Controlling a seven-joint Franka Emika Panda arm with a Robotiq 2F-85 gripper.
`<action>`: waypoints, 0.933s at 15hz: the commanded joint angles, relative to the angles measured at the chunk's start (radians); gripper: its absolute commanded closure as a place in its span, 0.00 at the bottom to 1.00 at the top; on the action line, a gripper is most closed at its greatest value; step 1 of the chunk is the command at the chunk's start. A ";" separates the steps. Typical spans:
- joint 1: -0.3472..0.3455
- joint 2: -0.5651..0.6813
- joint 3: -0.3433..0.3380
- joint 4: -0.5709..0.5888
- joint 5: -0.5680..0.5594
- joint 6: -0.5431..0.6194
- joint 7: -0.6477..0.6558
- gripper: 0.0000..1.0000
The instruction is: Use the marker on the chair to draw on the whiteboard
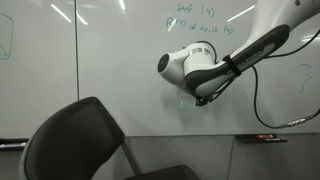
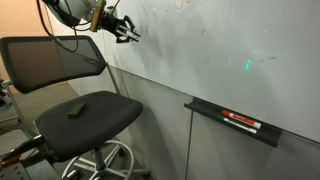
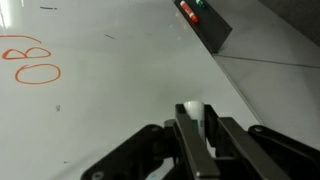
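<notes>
The gripper (image 3: 200, 122) is clamped on the white cylindrical marker (image 3: 192, 110), held close to the large glossy white whiteboard (image 3: 110, 90); the dark grey curved-back office chair (image 2: 60, 62) stands below, apart.

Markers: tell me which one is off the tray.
The white-tipped marker clamped in the gripper, up at the whiteboard; the other markers lie in the tray.

Black chair (image 2: 85, 120), white whiteboard (image 1: 100, 65), green handwriting (image 1: 195, 28)
</notes>
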 commanded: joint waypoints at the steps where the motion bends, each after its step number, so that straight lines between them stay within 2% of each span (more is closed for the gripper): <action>1: 0.005 -0.053 0.013 -0.044 0.074 -0.009 -0.047 0.90; 6: 0.024 -0.014 0.011 0.001 0.140 -0.014 -0.069 0.90; 14: 0.049 0.068 -0.009 0.103 0.126 0.004 -0.024 0.90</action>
